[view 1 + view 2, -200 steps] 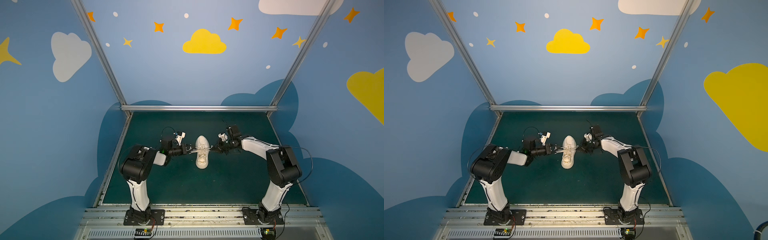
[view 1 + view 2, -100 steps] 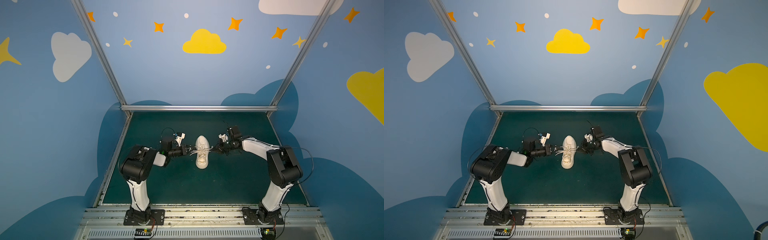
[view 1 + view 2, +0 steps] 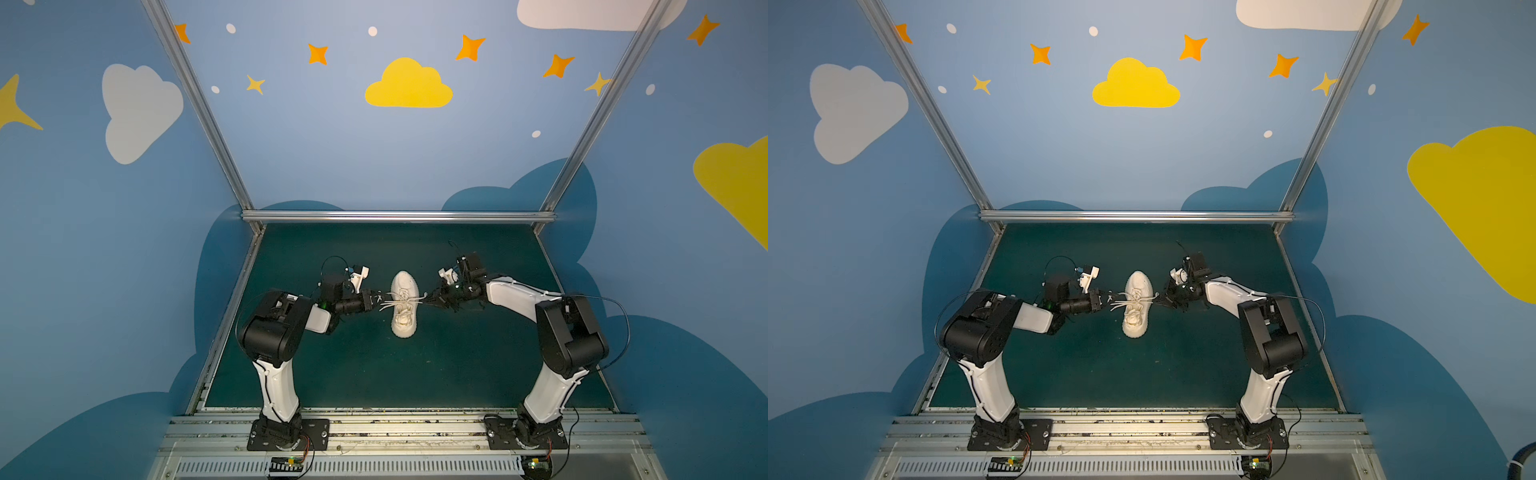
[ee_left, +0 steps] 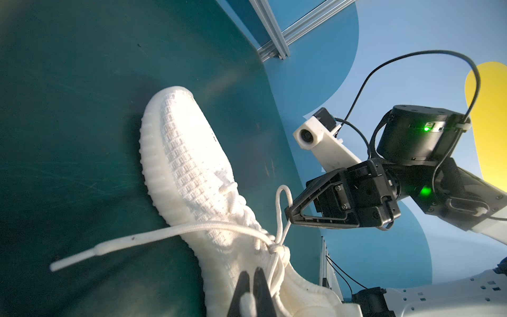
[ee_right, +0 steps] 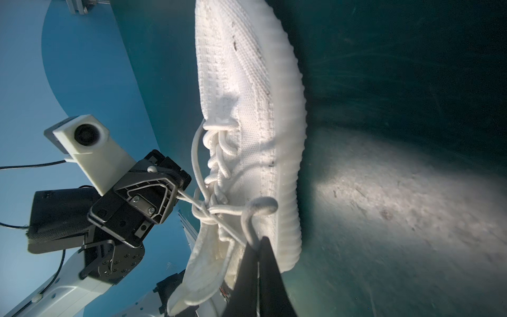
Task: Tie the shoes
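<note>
Over on the left of the green mat (image 3: 457, 365), the left gripper (image 3: 379, 301) is pinching what looks like a lace loop (image 5: 189, 198), jaws pressed together, right beside the shoe (image 3: 404, 284). Dead centre, the shoe is sitting on its sole (image 4: 153, 175) between the two arms, toe pointing at the back wall. The knot (image 4: 277, 248) is sitting at the top of the lacing, and one loose lace end (image 4: 175, 229) is trailing off across the mat. Over on the right, the right gripper (image 3: 429, 300) is doing the same thing, jaws squeezed onto the other loop (image 4: 284, 187).

Handling-wise, I'm guessing this thing is weighing next to nothing, so yanking on one side alone is probably going to drag or tip it. Both sides pulling evenly is looking like the way to go.

The knit upper is looking soft and squishy. The ribbed sole is looking chunkier and rubbery, probably giving some grip on the mat. The laces are looking like round woven cord, floppy and likely a bit slippery between hard jaws. I'd be grabbing each loop near its bend, not down by the stiff tip.
</note>
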Robot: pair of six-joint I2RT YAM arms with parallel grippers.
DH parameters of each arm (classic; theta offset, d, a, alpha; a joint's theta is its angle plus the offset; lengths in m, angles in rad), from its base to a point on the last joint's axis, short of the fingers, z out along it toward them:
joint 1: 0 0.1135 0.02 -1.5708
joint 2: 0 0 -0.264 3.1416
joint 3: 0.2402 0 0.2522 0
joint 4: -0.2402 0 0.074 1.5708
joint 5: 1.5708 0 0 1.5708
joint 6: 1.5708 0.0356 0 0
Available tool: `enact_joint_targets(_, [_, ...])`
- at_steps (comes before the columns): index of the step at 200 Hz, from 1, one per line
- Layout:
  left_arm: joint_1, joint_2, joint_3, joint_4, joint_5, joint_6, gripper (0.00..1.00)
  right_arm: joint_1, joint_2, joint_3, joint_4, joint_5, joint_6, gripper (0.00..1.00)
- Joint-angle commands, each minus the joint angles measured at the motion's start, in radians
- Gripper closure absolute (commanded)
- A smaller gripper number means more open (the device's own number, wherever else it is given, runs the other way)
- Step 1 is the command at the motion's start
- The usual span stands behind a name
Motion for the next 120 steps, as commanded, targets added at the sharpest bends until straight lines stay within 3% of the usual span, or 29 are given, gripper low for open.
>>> enact_joint_targets(1, [0.086, -0.03, -0.021, -0.022, -0.065, 0.027, 0.97, -0.085, -0.024, -0.035, -0.115, 0.163, -0.019, 1.0])
enact_joint_targets(120, [0.091, -0.03, -0.042, -0.022, -0.054, 0.042, 0.97, -0.097, -0.01, -0.018, -0.137, 0.157, -0.041, 1.0])
